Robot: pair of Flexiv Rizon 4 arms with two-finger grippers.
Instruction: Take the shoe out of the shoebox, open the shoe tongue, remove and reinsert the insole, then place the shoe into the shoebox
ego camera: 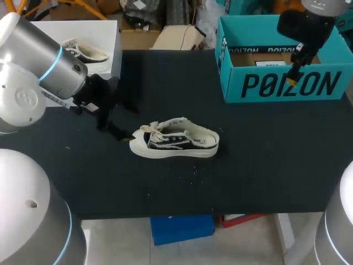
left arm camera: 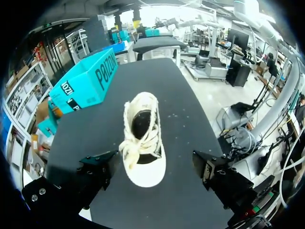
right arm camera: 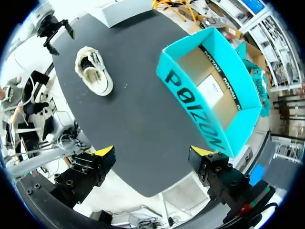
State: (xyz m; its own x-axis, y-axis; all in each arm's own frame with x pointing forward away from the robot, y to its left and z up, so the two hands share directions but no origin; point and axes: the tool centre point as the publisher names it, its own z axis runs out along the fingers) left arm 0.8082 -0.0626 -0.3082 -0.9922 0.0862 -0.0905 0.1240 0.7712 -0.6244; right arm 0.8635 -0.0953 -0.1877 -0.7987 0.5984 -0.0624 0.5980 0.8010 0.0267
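Note:
A white and black low sneaker [ego camera: 175, 139] lies on its sole in the middle of the black table, its toe pointing left and its laces loose. My left gripper [ego camera: 116, 130] is low just left of the toe, open. In the left wrist view the shoe [left arm camera: 143, 143] sits straight ahead of the left gripper [left arm camera: 155, 168], toe nearest, touching neither finger. The teal shoebox [ego camera: 287, 85] stands open at the back right, with only a white slip inside. My right gripper [ego camera: 293, 74] hangs open above the box. In the right wrist view the right gripper [right arm camera: 153, 155] holds nothing, with the shoebox [right arm camera: 214, 95] and the shoe [right arm camera: 94, 70] below.
A white box [ego camera: 113, 38] holding another shoe stands at the back left corner. Bare table [ego camera: 265, 160] lies between the sneaker and the shoebox and along the front edge.

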